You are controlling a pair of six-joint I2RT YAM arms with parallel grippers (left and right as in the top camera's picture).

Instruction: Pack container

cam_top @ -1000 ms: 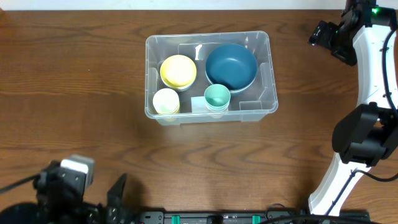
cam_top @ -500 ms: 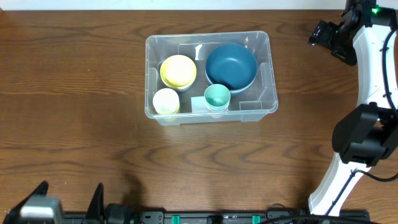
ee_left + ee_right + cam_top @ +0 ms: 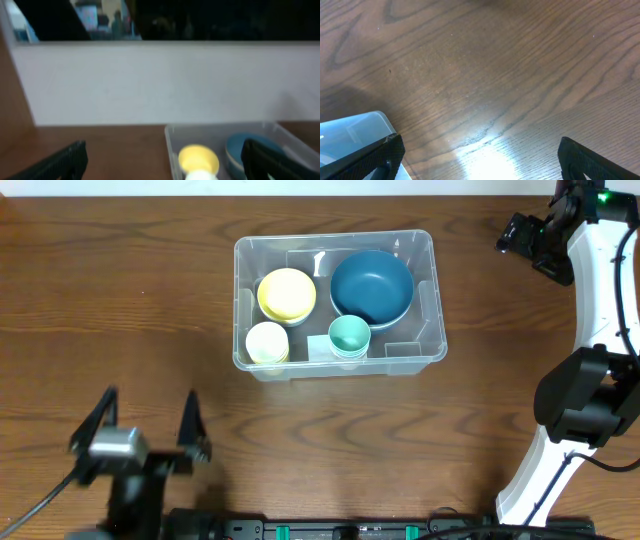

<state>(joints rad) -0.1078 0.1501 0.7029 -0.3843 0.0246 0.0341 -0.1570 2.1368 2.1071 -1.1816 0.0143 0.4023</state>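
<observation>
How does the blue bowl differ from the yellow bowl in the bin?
The blue bowl is larger and dark; the yellow bowl is smaller and pale. The blue bowl sits to the right of the yellow bowl. Both rest upright inside the bin.

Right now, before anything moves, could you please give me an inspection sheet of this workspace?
Surface: brown wood-grain table, bare around the bin.
Job's things: clear container at centre, holding a blue bowl, a yellow bowl, a pale yellow cup and a teal cup.
Clutter: nothing seen.
Grippers: left gripper open, empty, near the front edge; right gripper open, empty, above bare table, with the container's corner in its view.
Cables: dark cable by the left arm.
Surroundings: white wall, blurred, in the left wrist view.
</observation>
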